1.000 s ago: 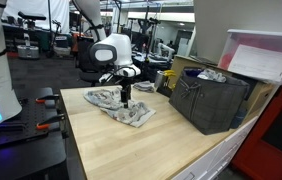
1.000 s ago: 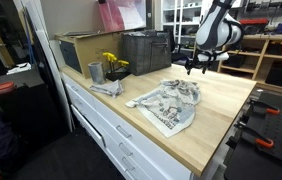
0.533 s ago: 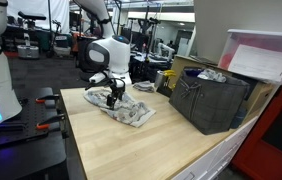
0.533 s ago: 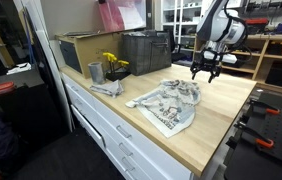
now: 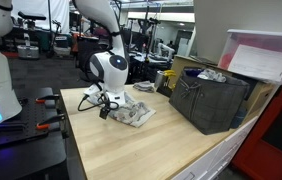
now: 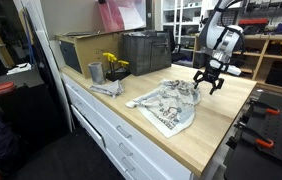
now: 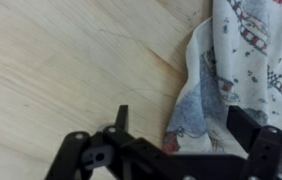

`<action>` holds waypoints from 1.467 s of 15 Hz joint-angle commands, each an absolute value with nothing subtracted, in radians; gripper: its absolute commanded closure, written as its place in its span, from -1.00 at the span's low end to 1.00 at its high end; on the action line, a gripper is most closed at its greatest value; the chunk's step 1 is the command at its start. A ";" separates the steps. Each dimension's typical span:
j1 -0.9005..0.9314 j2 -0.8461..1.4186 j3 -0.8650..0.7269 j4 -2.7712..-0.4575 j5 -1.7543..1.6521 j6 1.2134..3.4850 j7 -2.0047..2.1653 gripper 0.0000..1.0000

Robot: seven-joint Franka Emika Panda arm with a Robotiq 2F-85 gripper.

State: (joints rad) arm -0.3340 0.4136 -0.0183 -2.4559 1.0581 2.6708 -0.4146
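Cloth (image 6: 169, 108) crumpled, long axis running toward gripper (image 6: 210, 84); jaws spread, empty.

Tabletop (image 7: 61, 60): pale wood, visible grain, smooth, satin-matt.
Cloth (image 7: 251, 50): soft fabric, white with printed pattern, crumpled, matt.
Gripper (image 6: 210, 84): black, matt, hard plastic or metal.
Arm shell (image 5: 111, 68): white, glossy plastic.
Crate (image 6: 146, 50): dark grey, matt fabric.

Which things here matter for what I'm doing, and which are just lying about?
In hand: open gripper; patterned cloth at its fingertips.
Lying about: dark basket; yellow flowers; metal cup; small rag by the cup.
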 commanded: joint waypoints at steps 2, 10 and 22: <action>-0.396 0.548 0.023 -2.358 1.147 2.643 -0.543 -1.00; -0.389 0.563 0.013 -2.273 1.244 2.581 -0.587 -1.00; -0.312 0.509 -0.059 -2.293 1.313 2.548 -0.615 0.29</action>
